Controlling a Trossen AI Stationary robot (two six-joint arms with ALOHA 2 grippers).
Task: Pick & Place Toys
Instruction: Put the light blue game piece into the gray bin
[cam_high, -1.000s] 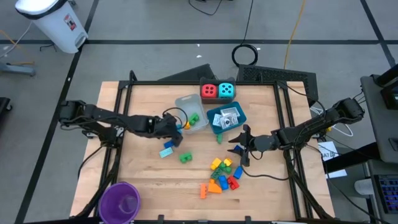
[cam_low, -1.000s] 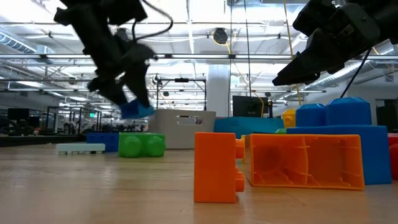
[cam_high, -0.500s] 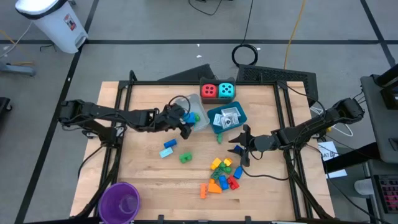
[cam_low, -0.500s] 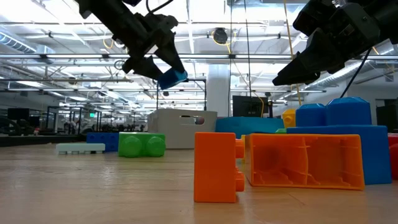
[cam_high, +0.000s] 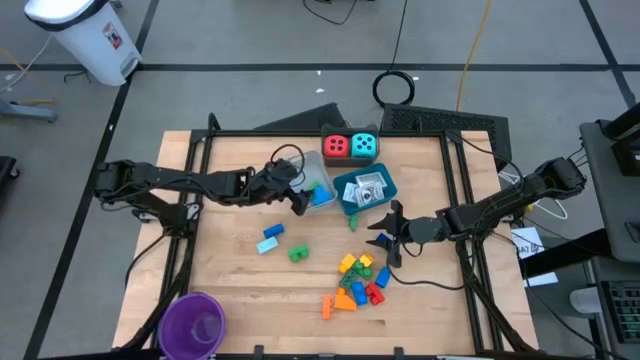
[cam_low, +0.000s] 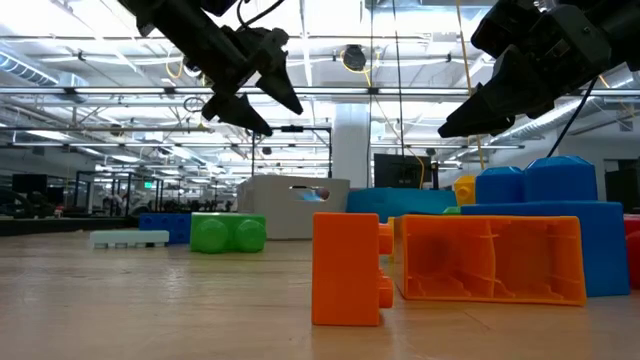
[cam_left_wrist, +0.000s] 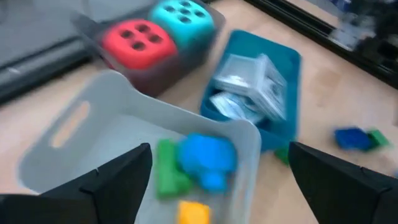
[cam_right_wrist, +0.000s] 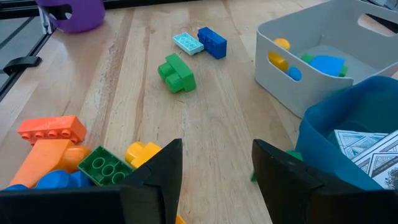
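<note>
My left gripper (cam_high: 298, 196) hangs open and empty over the near end of the grey tray (cam_high: 297, 162). A blue brick (cam_left_wrist: 208, 158) lies inside that tray beside a green brick (cam_left_wrist: 165, 171) and a yellow one (cam_left_wrist: 193, 211). My right gripper (cam_high: 385, 236) is open and empty, held above the table just near of the blue tray (cam_high: 345, 205) of white packets (cam_high: 367, 190). Loose bricks lie on the table: a blue pair (cam_high: 270, 238), a green one (cam_high: 298, 254) and a mixed pile (cam_high: 358, 280).
The red die (cam_high: 336, 146) and cyan die (cam_high: 365, 146) sit in a dark grey tray at the far side. A purple cup (cam_high: 195, 322) stands at the near left corner. Bare wood lies between the cup and the pile.
My left gripper has risen and gone toward the table's far right with the blue brick, to over the grey tray. It has then opened and let go. The blue brick has fallen into the grey tray and lies beside the green and yellow bricks.
</note>
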